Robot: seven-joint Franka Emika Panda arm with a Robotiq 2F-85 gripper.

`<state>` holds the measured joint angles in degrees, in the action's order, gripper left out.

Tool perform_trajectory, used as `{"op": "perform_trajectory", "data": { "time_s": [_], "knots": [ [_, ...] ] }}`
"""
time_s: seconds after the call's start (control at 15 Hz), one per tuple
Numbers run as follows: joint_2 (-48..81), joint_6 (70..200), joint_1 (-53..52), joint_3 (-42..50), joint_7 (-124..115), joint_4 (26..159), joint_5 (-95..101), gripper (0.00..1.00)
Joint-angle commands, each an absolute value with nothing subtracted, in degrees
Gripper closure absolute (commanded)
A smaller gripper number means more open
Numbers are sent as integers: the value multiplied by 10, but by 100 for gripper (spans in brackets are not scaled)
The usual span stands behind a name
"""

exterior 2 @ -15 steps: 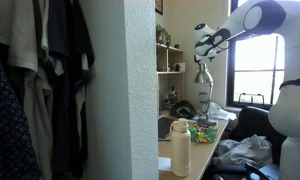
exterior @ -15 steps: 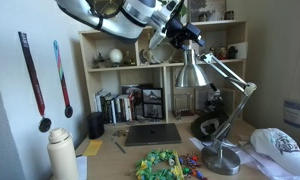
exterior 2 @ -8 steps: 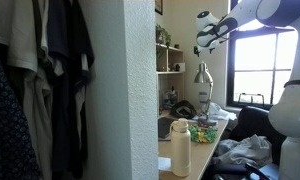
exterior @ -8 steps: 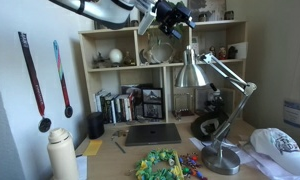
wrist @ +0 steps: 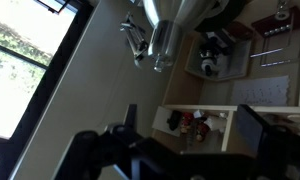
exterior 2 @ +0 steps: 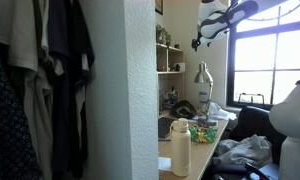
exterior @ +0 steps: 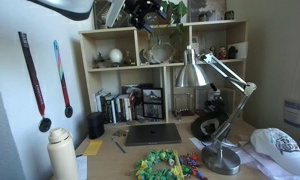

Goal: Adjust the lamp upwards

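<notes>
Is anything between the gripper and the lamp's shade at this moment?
Nothing. In an exterior view the gripper hangs above the lamp, clear of its shade, with only bare air between them.

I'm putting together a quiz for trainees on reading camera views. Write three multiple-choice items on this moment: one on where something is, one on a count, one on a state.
1. Where does the lamp stand?
A on the desk
B on the windowsill
C on the floor

2. How many ribbons hang on the wall?
A one
B two
C four

3. What is the gripper doing?
A squeezing the lamp's shade
B hanging open above the lamp, apart from it
C holding a cup

Answers:
1 A: its round base rests on the desk top.
2 B: two hang side by side beside the shelf.
3 B: both exterior views show a gap to the shade, and the wrist view shows nothing between its fingers.
</notes>
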<state>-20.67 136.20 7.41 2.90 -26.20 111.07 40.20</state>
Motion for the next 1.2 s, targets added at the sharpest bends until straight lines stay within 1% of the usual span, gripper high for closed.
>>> {"op": "perform_trajectory", "data": {
  "time_s": [0.0,0.33,0.53,0.8,0.87,1.13],
  "knots": [
    [-280,1374,87,-4,-259,1211,419,0],
    [-307,1381,95,-37,-289,1300,432,0],
    [-304,1380,99,-48,-313,1329,443,0],
    [-304,1380,105,-57,-347,1344,466,0],
    [-290,1367,93,-48,-323,1328,447,0],
    [-290,1367,94,-50,-331,1331,453,0]
  ]
}}
